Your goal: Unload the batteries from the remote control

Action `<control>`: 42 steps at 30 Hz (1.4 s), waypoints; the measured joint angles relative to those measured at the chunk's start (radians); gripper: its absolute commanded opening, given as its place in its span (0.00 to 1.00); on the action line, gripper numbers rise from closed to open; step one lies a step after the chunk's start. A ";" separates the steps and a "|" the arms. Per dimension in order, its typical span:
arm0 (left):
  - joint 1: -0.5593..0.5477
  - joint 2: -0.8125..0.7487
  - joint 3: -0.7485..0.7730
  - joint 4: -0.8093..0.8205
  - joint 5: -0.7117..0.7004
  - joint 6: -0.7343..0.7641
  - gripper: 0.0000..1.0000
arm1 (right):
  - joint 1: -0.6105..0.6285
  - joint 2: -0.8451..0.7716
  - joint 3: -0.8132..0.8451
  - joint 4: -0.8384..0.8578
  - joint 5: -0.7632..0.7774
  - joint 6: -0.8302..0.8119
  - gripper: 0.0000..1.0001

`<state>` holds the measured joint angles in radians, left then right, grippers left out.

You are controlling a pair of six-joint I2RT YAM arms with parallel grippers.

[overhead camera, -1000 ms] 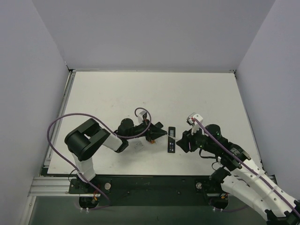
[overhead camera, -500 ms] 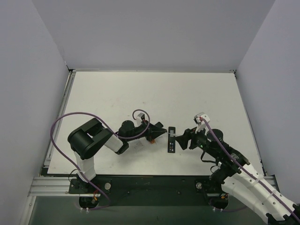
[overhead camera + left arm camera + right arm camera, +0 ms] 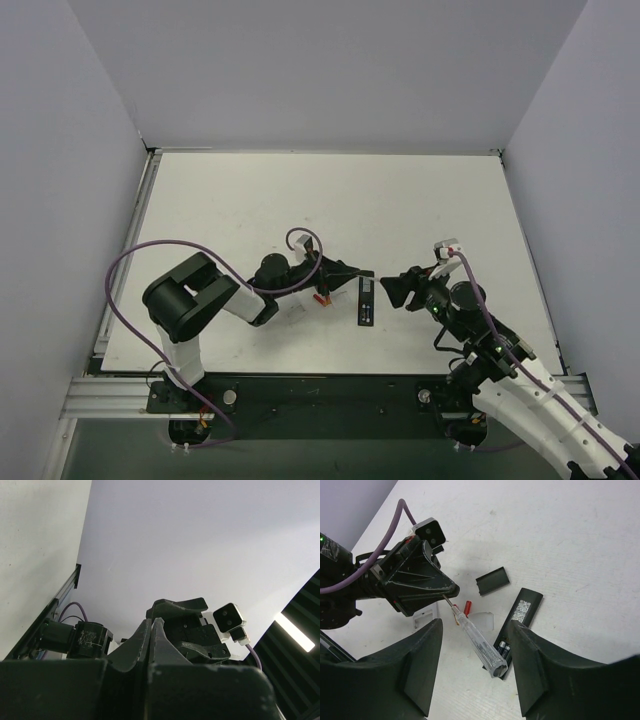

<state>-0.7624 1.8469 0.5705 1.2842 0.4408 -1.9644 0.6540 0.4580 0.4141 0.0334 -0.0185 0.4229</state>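
The remote control (image 3: 521,620) lies face down on the table, a slim black bar with its recess open; it also shows in the top view (image 3: 367,300). Two dark batteries (image 3: 503,649) with silver ends sit in that recess. My left gripper (image 3: 447,591) is shut on the metal shaft of a clear-handled screwdriver (image 3: 480,642), whose handle hangs over the remote's open end. In the top view the left gripper (image 3: 355,272) is just left of the remote. My right gripper (image 3: 476,625) is open and empty, just right of the remote (image 3: 392,287). The left wrist view shows shut fingers (image 3: 151,622) and the right gripper.
The small black cover piece (image 3: 492,580) lies beyond the remote. A small red cylinder (image 3: 467,608), a clear flat strip (image 3: 481,621) and a white flat piece (image 3: 425,616) lie left of the remote. The right arm's wrist camera (image 3: 227,619) faces the left gripper.
My right gripper has turned and shifted a little, staying just right of the remote. My left gripper has barely moved, with the screwdriver in it.
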 measured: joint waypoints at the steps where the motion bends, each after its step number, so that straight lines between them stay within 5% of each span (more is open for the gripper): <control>1: -0.003 0.000 0.000 0.000 0.000 -0.005 0.00 | 0.000 0.003 -0.004 0.011 0.000 0.010 0.47; 23: -0.014 -0.005 0.000 0.000 -0.045 -0.033 0.00 | 0.000 -0.029 -0.079 0.074 0.059 0.116 0.41; 25: -0.015 -0.005 0.000 0.000 -0.046 -0.033 0.00 | 0.000 -0.029 -0.079 0.082 0.062 0.117 0.38; 29: -0.020 -0.005 0.000 -0.003 -0.063 -0.035 0.00 | 0.000 -0.022 -0.079 0.115 0.060 0.122 0.00; 33: -0.017 -0.004 0.005 -0.005 -0.099 -0.065 0.01 | 0.006 -0.015 -0.071 0.184 0.014 0.140 0.00; 35: -0.017 -0.004 0.010 -0.003 -0.104 -0.069 0.10 | 0.001 -0.014 -0.071 0.193 0.014 0.138 0.00; 38: -0.017 -0.004 0.018 -0.006 -0.103 -0.066 0.40 | 0.000 -0.014 -0.068 0.196 0.013 0.125 0.00; 42: -0.027 -0.009 0.009 0.001 -0.082 -0.035 0.49 | -0.009 -0.012 -0.011 0.121 0.006 0.017 0.00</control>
<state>-0.7898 1.8378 0.5797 1.2850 0.3588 -1.9999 0.6449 0.4458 0.4026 0.1547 -0.0128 0.4397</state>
